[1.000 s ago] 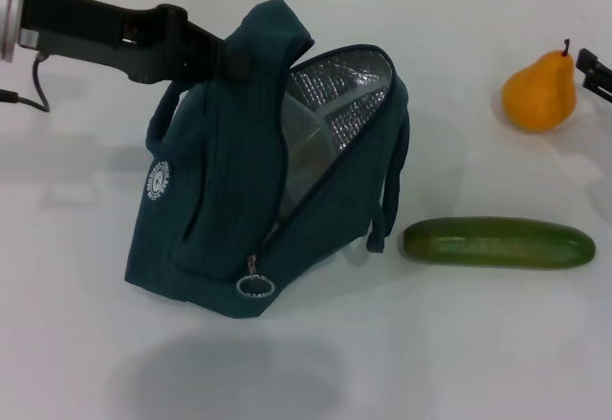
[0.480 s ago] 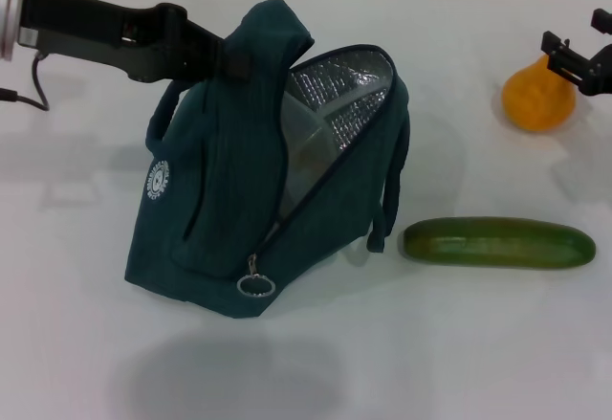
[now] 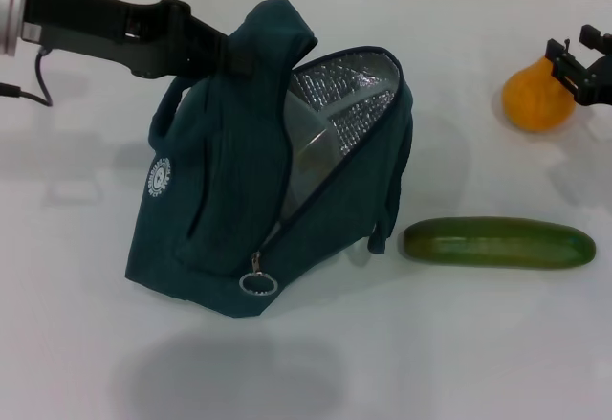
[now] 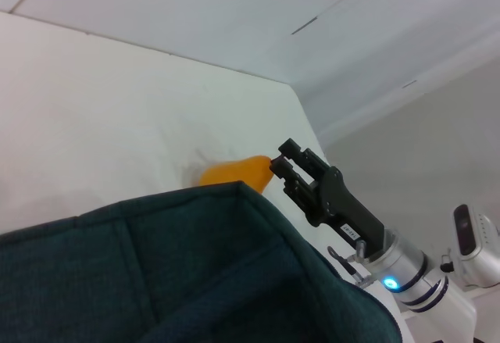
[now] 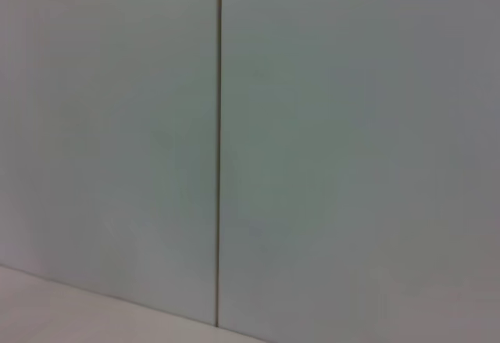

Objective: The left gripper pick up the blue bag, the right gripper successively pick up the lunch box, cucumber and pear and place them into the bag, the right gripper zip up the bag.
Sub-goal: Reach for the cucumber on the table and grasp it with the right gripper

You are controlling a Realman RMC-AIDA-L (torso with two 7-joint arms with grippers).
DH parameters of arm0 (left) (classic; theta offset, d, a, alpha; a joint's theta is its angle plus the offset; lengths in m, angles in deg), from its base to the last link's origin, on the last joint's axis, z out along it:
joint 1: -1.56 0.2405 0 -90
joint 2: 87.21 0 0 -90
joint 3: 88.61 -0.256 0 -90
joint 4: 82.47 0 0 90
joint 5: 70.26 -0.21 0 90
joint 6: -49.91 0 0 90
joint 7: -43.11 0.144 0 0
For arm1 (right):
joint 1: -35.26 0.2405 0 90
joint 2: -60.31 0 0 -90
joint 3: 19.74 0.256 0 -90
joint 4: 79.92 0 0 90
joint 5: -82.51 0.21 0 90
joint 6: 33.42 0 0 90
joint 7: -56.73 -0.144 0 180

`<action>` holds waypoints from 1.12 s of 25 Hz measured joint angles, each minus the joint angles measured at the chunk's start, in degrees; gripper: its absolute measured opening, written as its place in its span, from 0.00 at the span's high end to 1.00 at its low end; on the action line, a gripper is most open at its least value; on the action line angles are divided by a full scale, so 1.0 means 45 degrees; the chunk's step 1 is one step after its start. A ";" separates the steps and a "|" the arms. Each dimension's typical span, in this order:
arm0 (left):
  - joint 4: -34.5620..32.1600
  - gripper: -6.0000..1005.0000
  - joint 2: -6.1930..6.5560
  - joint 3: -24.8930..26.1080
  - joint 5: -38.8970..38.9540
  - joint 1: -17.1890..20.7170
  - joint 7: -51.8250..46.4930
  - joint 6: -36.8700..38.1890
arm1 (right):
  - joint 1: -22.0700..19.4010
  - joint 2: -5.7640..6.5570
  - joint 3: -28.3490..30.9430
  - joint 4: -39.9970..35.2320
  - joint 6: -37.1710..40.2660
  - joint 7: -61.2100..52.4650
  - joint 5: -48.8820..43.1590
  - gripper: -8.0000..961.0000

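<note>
The left gripper (image 3: 229, 55) is reaching in from the upper left of the head view and is clamping the top fold of the blue bag (image 3: 239, 181), holding it upright on the white desk (image 3: 86, 343). The bag is sitting left of centre with its mouth gaping toward the right, showing the silver lining (image 3: 344, 95) and a pale shape inside that may be the lunch box, though that is hard to tell. The zip pull ring (image 3: 257, 284) is hanging low at the bag's front edge.

The cucumber (image 3: 497, 242) is lying flat on the desk, lower right of the bag and just beside its strap. The pear (image 3: 535, 99) is sitting at the upper right, well apart from the bag. The right gripper (image 3: 572, 62) is coming in from the right edge and hovering at the pear's top with its fingers spread open, gripping nothing. In the left wrist view that gripper (image 4: 280, 167) is showing just beside the pear (image 4: 233, 173), beyond the bag's rim (image 4: 195, 265).
</note>
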 joint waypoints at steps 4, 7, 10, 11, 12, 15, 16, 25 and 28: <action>-0.0002 0.95 -0.0004 0.0000 0.0000 -0.0052 0.0000 0.0000 | 0.0138 -0.0007 0.0005 0.0079 -0.0104 0.0026 0.0000 0.41; 0.0004 0.95 -0.0007 0.0000 0.0000 -0.0093 0.0000 0.0000 | 0.0205 -0.0012 0.0025 0.0118 -0.0153 0.0033 0.0000 0.55; 0.0027 0.95 -0.0012 0.0001 0.0000 -0.0136 0.0000 0.0000 | 0.0288 -0.0015 0.0034 0.0129 -0.0289 0.0036 0.0000 0.67; 0.0024 0.95 -0.0013 0.0002 0.0000 -0.0138 0.0000 -0.0001 | 0.0314 -0.0016 0.0033 0.0130 -0.0329 0.0036 0.0000 0.70; 0.0018 0.95 -0.0014 0.0002 0.0000 -0.0138 0.0000 0.0000 | 0.0332 -0.0016 0.0034 0.0130 -0.0350 0.0037 0.0000 0.74; 0.0024 0.95 -0.0016 0.0002 0.0000 -0.0138 0.0000 0.0000 | 0.0337 -0.0017 0.0067 0.0130 -0.0357 0.0039 0.0002 0.84; 0.0041 0.95 -0.0011 0.0001 0.0000 -0.0138 0.0000 0.0000 | 0.0338 -0.0017 0.0075 0.0129 -0.0354 0.0041 0.0008 0.87; 0.0016 0.95 0.0000 0.0002 -0.0089 -0.0136 0.0000 -0.0001 | 0.0282 -0.0017 0.0096 0.0129 -0.0294 0.0046 0.0084 0.96; 0.0016 0.95 -0.0003 0.0011 -0.0092 -0.0143 0.0000 0.0000 | 0.0254 -0.0017 0.0105 0.0109 -0.0182 0.0046 0.0082 0.96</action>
